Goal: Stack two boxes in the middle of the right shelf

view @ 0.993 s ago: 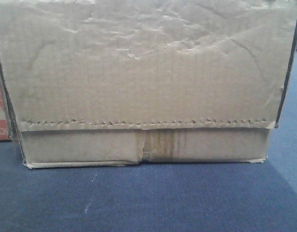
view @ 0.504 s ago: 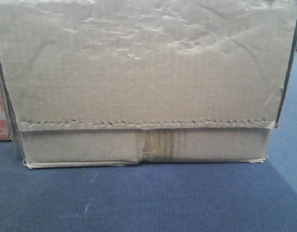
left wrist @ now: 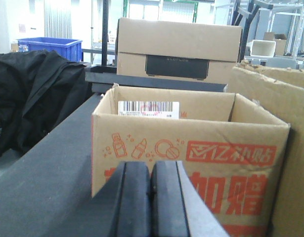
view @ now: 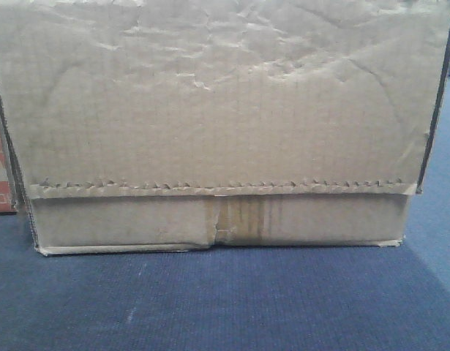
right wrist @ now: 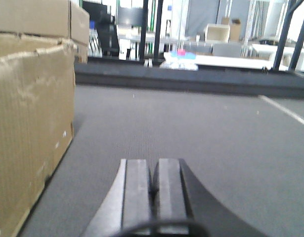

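Note:
A large plain brown box (view: 225,110) with a wrinkled face, a jagged seam and a tape strip at centre fills the front view, resting on a dark carpet-like surface (view: 225,300). Its edge shows at the right of the left wrist view (left wrist: 282,94) and at the left of the right wrist view (right wrist: 28,123). My left gripper (left wrist: 151,170) is shut and empty, low in front of an open red-printed carton (left wrist: 191,143). My right gripper (right wrist: 154,168) is shut and empty, to the right of the plain box. The steel shelf is out of view.
A closed brown carton with a dark panel (left wrist: 179,47) stands behind the printed one. A black jacket (left wrist: 33,94) and a blue bin (left wrist: 50,47) lie at the left. Another carton (right wrist: 40,17) stands behind the plain box. Tables and frames stand far behind.

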`<action>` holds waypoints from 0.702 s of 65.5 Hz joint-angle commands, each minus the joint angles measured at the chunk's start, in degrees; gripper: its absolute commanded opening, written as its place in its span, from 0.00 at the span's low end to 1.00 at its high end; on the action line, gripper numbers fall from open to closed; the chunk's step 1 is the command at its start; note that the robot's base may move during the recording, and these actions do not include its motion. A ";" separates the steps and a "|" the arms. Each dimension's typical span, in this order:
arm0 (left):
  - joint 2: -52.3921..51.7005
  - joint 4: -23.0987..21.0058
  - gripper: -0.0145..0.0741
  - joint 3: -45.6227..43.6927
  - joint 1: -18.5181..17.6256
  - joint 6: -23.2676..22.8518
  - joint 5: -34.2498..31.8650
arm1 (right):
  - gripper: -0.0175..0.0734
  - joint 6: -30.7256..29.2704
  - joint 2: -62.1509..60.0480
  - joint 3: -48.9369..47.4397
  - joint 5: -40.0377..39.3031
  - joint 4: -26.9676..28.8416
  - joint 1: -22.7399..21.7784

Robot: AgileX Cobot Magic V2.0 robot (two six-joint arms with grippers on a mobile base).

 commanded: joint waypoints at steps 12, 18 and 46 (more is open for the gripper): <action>-0.29 -0.16 0.04 -1.74 0.20 0.00 -11.29 | 0.02 -0.08 -0.22 0.00 -9.66 -0.59 -0.32; -0.29 -0.16 0.04 -7.65 0.20 0.00 -9.89 | 0.02 -0.08 -0.22 -3.39 -8.00 -0.59 -0.32; 19.04 4.27 0.04 -48.57 0.20 0.00 22.73 | 0.19 -0.08 14.35 -41.24 15.54 -0.59 -0.32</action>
